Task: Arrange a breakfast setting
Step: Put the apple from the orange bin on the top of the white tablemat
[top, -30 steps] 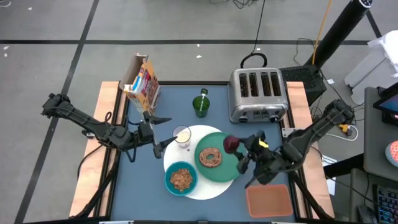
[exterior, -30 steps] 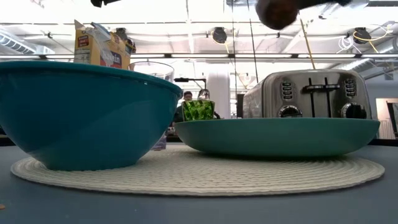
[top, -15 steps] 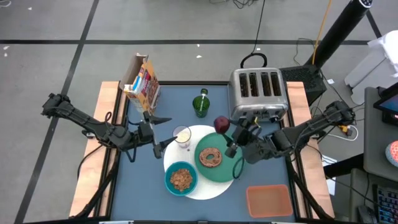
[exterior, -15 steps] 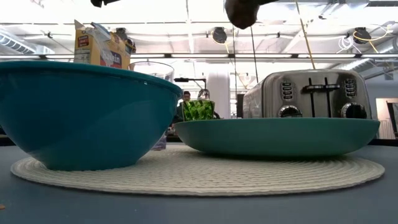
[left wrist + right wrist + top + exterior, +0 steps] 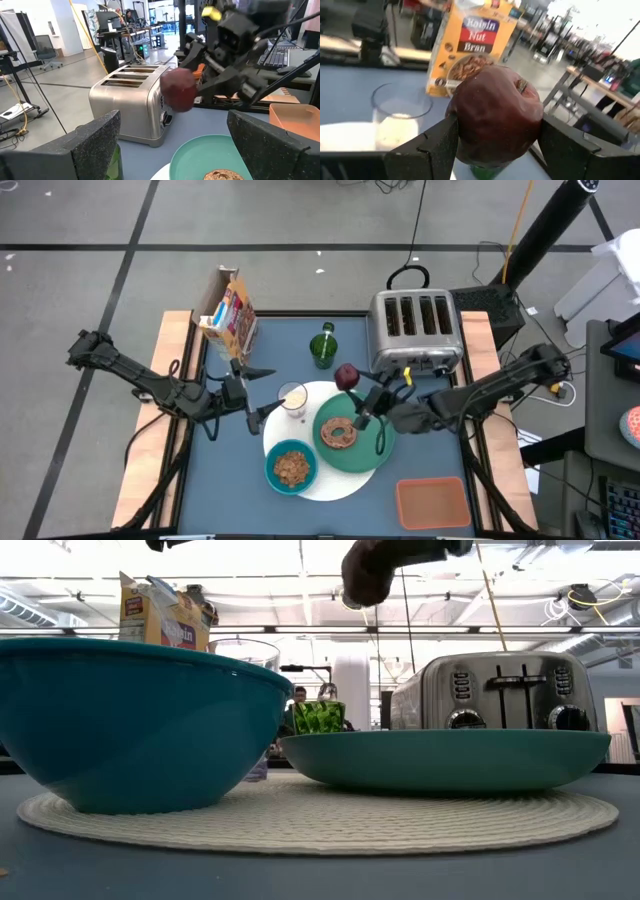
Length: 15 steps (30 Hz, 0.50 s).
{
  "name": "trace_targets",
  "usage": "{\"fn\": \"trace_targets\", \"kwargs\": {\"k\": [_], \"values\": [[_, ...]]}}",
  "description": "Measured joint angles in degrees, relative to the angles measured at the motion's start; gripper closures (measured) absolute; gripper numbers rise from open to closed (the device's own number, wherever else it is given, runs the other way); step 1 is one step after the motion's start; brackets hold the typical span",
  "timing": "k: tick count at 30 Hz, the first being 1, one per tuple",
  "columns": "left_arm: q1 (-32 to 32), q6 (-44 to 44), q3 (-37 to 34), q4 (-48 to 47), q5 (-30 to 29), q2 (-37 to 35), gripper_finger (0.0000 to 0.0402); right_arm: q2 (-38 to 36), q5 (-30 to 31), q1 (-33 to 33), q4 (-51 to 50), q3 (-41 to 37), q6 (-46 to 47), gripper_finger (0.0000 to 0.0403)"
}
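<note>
fruit: your dark-red fruit (image 5: 346, 375) is up in the air, clamped between the right gripper's fingers, above the far edge of the green plate, between the plate and the toaster. it shows at the top of the low view (image 5: 368, 570), well above everything on the table.
right gripper: right gripper (image 5: 356, 387) is closed on the fruit, fingers (image 5: 437, 142) pressing both its sides; arm reaches in from the right edge of the table.
plate: green dinner plate (image 5: 372, 454) sits on the right part of the white disc, bagel (image 5: 338, 432) lying on it.
disc: large white round disc (image 5: 330, 485) is flat on the blue table, carrying plate, bowl and glass.
bowl: teal bowl (image 5: 291, 467) is on the near-left part of the disc, brown cereal in it, just beside the plate.
glass: clear milk glass (image 5: 293, 398) stands on the disc's far-left edge with milk in it.
left gripper: your left gripper (image 5: 262, 392) is open and holds nothing, parked just left of the glass.
behind: toaster (image 5: 416, 332), green bottle (image 5: 323, 347) and cereal box (image 5: 226, 313) stand along the far side.
near right: orange tray (image 5: 433, 502) at the near-right corner.
</note>
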Motion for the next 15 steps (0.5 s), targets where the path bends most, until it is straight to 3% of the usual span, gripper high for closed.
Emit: {"fn": "trace_targets", "kwargs": {"k": [5, 8, 15], "values": [[0.0, 0.0, 0.0, 0.0, 0.0, 0.0, 0.003, -0.03, -2.32, -3.65, 27.02, -12.5, -9.59, 0.0165], [0.0, 0.0, 0.0, 0.0, 0.0, 0.0, 0.003, 0.0, -5.39, -6.09, 37.0, -18.83, -9.89, 0.0165], [0.0, 0.0, 0.0, 0.0, 0.0, 0.0, 0.003, -0.03, -10.35, -9.86, 40.26, -23.48, -7.64, 0.0165]]}}
